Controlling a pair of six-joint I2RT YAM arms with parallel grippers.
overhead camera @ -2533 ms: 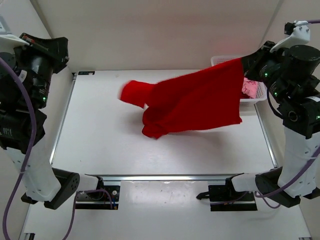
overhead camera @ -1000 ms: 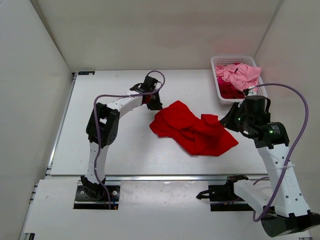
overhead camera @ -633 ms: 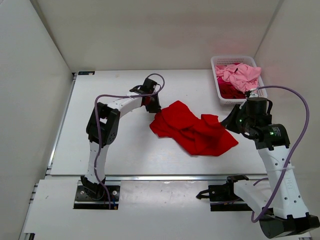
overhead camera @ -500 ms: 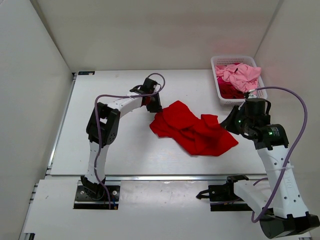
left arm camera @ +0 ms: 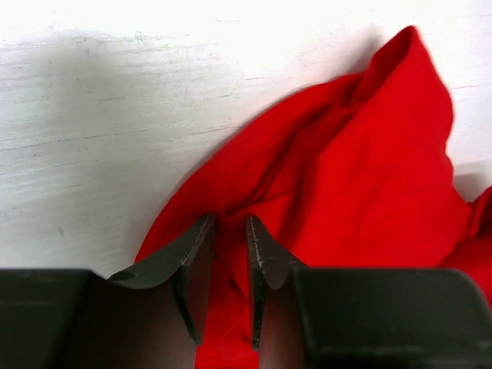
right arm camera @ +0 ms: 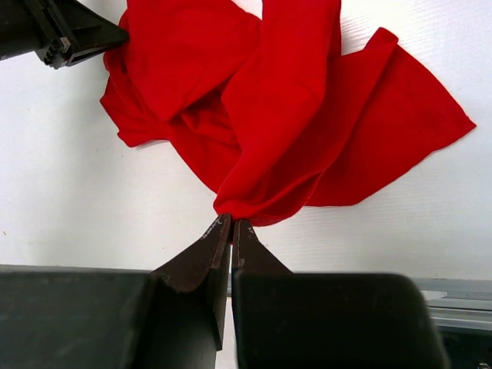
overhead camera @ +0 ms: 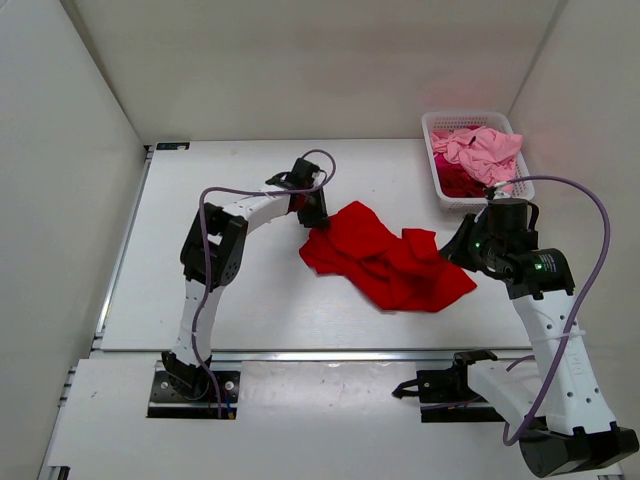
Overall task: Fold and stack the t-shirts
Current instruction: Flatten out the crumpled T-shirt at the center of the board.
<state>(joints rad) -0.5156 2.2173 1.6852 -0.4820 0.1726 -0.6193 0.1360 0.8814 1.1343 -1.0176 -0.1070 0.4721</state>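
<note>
table [overhead camera: 200,290] white | bright red t-shirt [overhead camera: 385,260] crumpled on table, right of centre | white lattice basket [overhead camera: 440,125] far right corner, light pink t-shirt [overhead camera: 480,150] heaped inside | right gripper [right arm camera: 231,223] clenched on bright red t-shirt's right-hand fold | left gripper [left arm camera: 229,223] jaws slightly parted, astride shirt's far-left edge

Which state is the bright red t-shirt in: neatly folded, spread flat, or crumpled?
Crumpled, not folded: the bright red t-shirt lies on the table as an uneven heap of overlapping creases.
</note>
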